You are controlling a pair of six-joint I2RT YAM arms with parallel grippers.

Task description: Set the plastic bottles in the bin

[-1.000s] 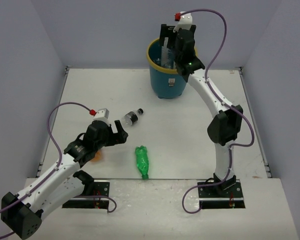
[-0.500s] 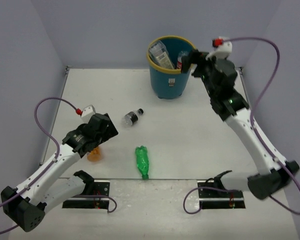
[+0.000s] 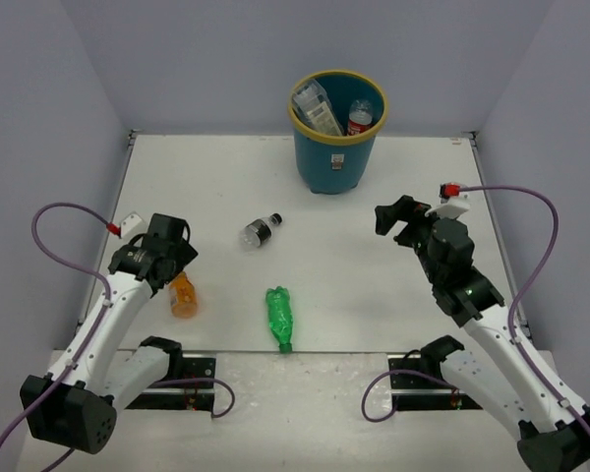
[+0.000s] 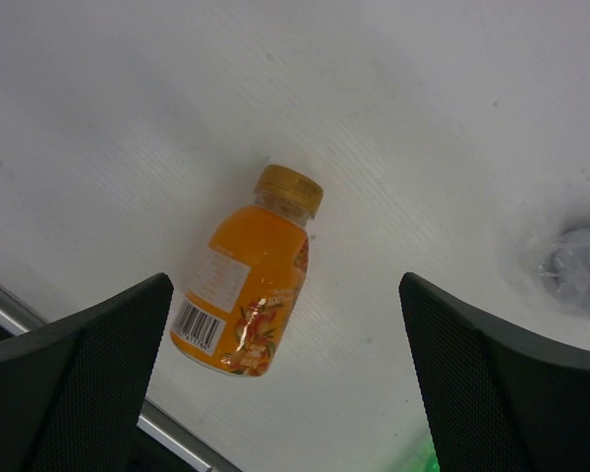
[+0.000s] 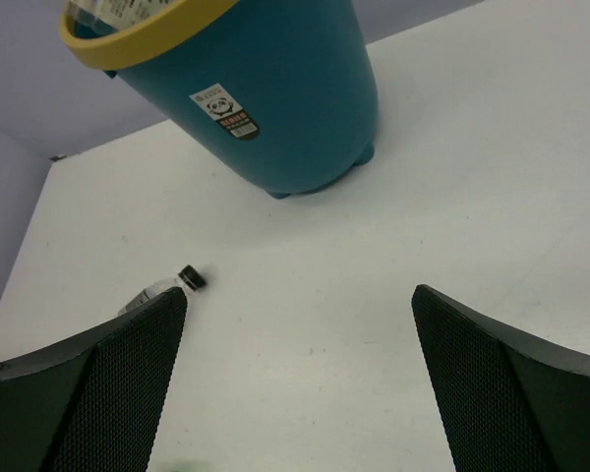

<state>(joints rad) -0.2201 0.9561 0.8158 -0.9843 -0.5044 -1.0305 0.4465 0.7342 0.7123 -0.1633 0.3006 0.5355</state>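
Bin (image 3: 331, 162): one
Bottles on table: three (orange bottle (image 3: 183, 294), green bottle (image 3: 279, 317), clear bottle (image 3: 260, 231))
Bottles showing inside: two (pale-label bottle (image 3: 318, 110), red-label bottle (image 3: 360, 118))

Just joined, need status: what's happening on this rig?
Two arms are putting bottles in the bin. At least two bottles are inside. Three lie on the table: an orange bottle, a clear bottle and a green bottle. The left gripper hangs open over the orange bottle; the right gripper is open, empty, facing the bin.

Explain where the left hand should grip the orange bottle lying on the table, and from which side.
Grip the orange bottle across its labelled middle, from above. It lies on its side, rounded flanks exposed, and the open left hand hovers with a finger either side.
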